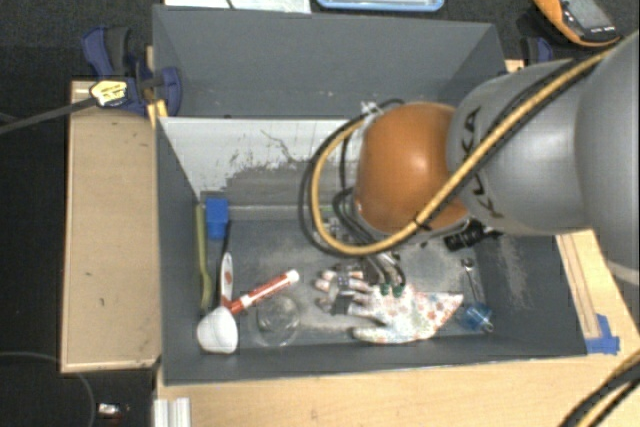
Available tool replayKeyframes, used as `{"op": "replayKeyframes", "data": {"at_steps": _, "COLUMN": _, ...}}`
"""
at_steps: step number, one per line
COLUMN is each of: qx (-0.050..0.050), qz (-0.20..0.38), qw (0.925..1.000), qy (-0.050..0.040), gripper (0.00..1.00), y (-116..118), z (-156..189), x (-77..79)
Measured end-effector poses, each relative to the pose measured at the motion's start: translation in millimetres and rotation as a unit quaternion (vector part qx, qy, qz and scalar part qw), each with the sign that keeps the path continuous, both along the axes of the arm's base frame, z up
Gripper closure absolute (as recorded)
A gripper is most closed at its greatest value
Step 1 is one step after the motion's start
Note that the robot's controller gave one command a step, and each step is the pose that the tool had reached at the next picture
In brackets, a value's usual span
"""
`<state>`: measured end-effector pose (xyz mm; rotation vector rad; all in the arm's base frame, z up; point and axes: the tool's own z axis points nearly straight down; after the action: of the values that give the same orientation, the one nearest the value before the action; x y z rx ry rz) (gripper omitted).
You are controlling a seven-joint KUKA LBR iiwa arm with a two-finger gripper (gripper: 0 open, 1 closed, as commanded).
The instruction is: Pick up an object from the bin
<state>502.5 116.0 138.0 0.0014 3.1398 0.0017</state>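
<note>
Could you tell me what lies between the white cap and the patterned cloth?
In the camera view, a clear round thing lies between the white cap and the patterned cloth.

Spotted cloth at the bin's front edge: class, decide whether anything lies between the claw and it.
Nothing visible does. The claw sits just above the left end of the spotted cloth, with no thing between them. A clear round thing lies further left, beside the cloth rather than in the way.
</note>
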Motion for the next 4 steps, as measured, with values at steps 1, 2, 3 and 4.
{"op": "replayKeyframes", "data": {"at_steps": 1, "qx": 0.0, "qz": -0.044, "qw": 0.999, "qy": 0.0011, "gripper": 0.0, "y": -74.6, "z": -69.1, "x": 9.5}}
{"op": "replayKeyframes", "data": {"at_steps": 2, "qx": 0.003, "qz": 0.025, "qw": 0.9997, "qy": -0.0052, "gripper": 0.0, "y": -79.3, "z": -67.1, "x": 15.2}}
{"op": "replayKeyframes", "data": {"at_steps": 3, "qx": 0.002, "qz": 0.004, "qw": 1.0, "qy": -0.0041, "gripper": 0.0, "y": -78.1, "z": -67.1, "x": 14.3}}
{"op": "replayKeyframes", "data": {"at_steps": 4, "qx": 0.002, "qz": -0.068, "qw": 0.9977, "qy": -0.0076, "gripper": 0.0, "y": -154.1, "z": -66.9, "x": 27.5}}
